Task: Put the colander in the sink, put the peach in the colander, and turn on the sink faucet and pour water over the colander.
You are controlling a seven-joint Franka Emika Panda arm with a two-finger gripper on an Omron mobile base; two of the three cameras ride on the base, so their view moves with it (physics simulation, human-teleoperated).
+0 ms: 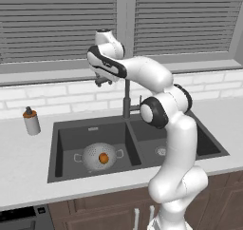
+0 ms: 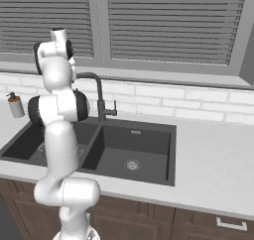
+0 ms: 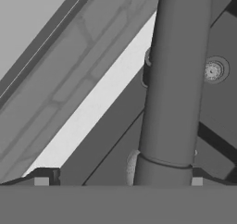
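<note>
Charcoal, matte and square-cornered, the sink [image 1: 90, 129] is set in a pale, smooth counter [image 1: 19, 153], two basins split by a central divider, each with a round steel drain. In the left basin, as the left base view shows it, sits the colander [image 1: 98, 156], a small silver-grey perforated bowl with two loop handles, and the peach [image 1: 102, 158], a small round orange-red fruit, lies inside it. So placing looks finished, and what remains, by my reading, is the water. The faucet [image 2: 99, 97] is a slim dark metal stem with a gooseneck spout and a short lever on its side; in the hand view its smooth cylindrical spout fills the space just ahead of the gripper [image 3: 119, 181], whose fingertips [image 3: 41, 180] stand wide apart on either side of it, gripping nothing. The arm is raised near the faucet's top, under the slatted blinds and above the white brick backsplash. Risks from here: the tips are at the spout, not plainly at the lever, so a push could swing the spout without starting the flow; a swing toward the other basin would send water past the colander; and the slick round metal could let a finger slide off. I can tell from these views that the spout's end is over the left basin. A grey bottle [image 1: 31, 121] with an orange cap stands well clear at the left.
</note>
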